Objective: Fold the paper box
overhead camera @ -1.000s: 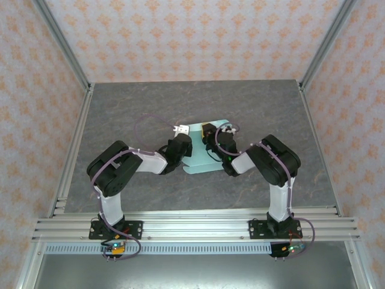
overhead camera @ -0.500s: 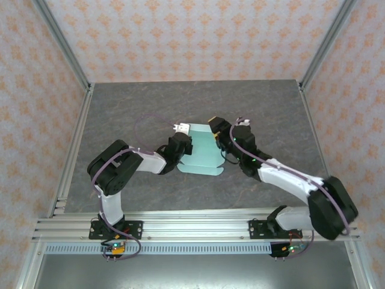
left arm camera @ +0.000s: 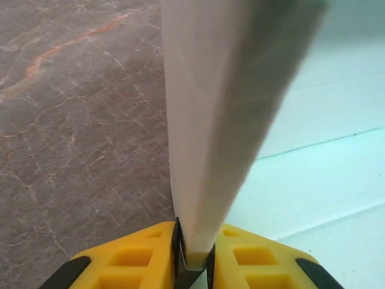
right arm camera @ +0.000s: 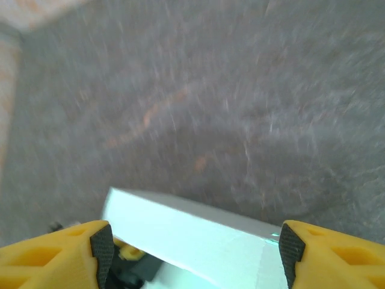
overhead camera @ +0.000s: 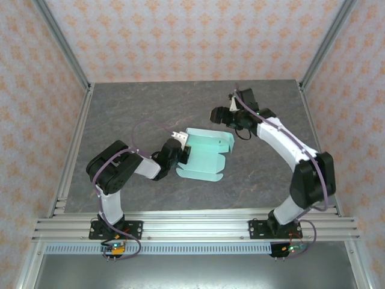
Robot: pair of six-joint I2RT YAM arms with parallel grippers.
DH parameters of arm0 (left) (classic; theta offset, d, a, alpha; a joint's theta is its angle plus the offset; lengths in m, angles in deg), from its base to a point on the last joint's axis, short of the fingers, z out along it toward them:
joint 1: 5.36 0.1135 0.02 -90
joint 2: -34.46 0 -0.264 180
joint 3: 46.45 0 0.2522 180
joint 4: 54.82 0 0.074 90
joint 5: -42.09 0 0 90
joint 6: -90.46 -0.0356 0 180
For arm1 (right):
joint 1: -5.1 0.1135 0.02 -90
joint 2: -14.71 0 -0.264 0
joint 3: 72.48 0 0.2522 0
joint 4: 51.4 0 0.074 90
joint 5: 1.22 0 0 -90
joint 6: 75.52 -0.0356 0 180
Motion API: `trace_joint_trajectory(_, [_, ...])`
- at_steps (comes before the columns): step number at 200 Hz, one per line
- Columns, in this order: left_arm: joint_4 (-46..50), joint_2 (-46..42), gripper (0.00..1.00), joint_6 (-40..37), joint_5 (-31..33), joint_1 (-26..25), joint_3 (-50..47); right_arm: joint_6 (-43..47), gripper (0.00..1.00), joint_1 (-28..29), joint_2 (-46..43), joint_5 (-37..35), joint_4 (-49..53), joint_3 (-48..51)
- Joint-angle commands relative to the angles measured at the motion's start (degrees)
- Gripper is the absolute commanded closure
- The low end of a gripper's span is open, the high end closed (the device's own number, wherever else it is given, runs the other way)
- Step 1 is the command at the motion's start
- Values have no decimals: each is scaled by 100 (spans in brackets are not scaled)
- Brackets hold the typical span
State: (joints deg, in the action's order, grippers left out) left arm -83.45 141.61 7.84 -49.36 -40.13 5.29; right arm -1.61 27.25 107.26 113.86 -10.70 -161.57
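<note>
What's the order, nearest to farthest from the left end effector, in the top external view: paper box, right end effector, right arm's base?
1. paper box: clamped in the left end effector, spreading to its right.
2. right end effector: open, beyond the box's far right corner.
3. right arm's base: at the near edge, far right.

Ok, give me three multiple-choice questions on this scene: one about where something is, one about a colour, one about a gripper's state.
1. Where does the left gripper grip the box? A: right edge. B: left edge. C: middle.
2. What colour is the box? A: mint. B: yellow. C: red.
3. How is the right gripper? A: shut on the box. B: shut, empty. C: open, empty.
Answers: B, it pinches a raised flap on the box's left side; A, pale mint against the grey table; C, its fingers stand wide apart, clear of the box.
</note>
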Motion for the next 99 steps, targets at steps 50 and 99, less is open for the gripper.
trace_joint_trajectory(50, [-498, -23, 76, -97, -145, 79, 19, 1598, 26, 35, 1431, 1394, 1397, -1393])
trace_joint_trajectory(99, [-612, -155, 66, 137, 115, 150, 73, 1648, 31, 268, 1856, 1263, 1394, -1481])
